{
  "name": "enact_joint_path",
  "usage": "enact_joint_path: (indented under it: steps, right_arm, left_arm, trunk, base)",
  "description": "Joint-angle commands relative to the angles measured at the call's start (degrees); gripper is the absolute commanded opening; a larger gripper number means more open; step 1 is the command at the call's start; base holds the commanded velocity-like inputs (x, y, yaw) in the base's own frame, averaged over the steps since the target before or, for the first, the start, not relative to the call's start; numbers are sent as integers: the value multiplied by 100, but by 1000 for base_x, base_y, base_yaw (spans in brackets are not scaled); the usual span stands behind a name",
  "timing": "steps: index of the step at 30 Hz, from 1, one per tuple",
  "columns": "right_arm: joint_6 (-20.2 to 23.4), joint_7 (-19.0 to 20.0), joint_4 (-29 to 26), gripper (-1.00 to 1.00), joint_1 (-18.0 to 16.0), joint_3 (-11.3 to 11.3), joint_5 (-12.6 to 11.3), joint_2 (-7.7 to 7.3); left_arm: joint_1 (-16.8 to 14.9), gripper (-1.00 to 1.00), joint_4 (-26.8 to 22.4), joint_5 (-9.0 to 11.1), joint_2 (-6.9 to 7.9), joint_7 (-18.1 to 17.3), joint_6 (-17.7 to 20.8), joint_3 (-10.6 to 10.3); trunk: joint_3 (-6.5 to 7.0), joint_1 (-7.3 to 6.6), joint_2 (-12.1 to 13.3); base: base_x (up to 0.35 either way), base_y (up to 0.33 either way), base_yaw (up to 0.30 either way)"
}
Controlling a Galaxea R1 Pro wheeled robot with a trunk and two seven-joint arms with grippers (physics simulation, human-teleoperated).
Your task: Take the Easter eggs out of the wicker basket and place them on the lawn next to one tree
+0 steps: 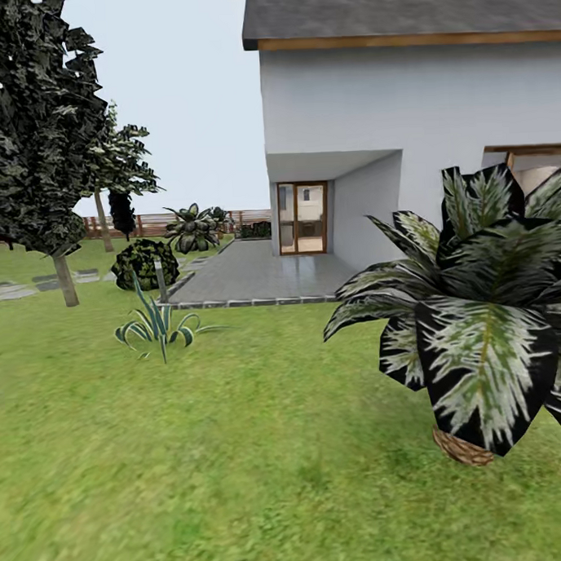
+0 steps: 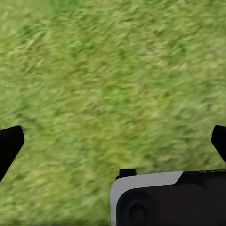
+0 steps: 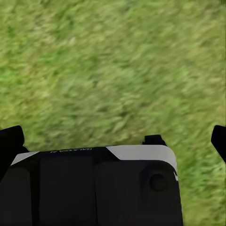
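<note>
Out on the wide bright green lawn (image 1: 239, 445), facing the white house (image 1: 411, 103). Left hand (image 2: 113, 141) and right hand (image 3: 113, 136) spread wide, empty, ready. No basket or eggs here; presumably searching.

no text, label, brand, number or sign can be read. a faint line of small pale marks runs along the top of the black housing (image 3: 94, 188) in the right wrist view, too blurred to make out. a few tiny pale marks sit on the upper edge of the black housing (image 2: 188, 197) in the left wrist view, also too small to read. the white house (image 1: 404, 120) carries no lettering on its wall.
</note>
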Motion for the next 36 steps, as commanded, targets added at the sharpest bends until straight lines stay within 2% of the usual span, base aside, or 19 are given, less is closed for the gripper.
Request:
enact_joint_path:
  steps: [1, 36]
  right_arm:
    - [35, 6, -13, 100, 3, -32, -4, 8]
    - [29, 6, 0, 100, 3, -26, -8, 44]
  left_arm:
    - [-3, 100, 7, -2, 2, 4, -19, -25]
    - [-3, 100, 6, -1, 2, 4, -22, -25]
  trunk:
    - [-4, 3, -5]
    - [-107, 3, -5]
  base:
    - [46, 288, 279]
    - [90, 287, 276]
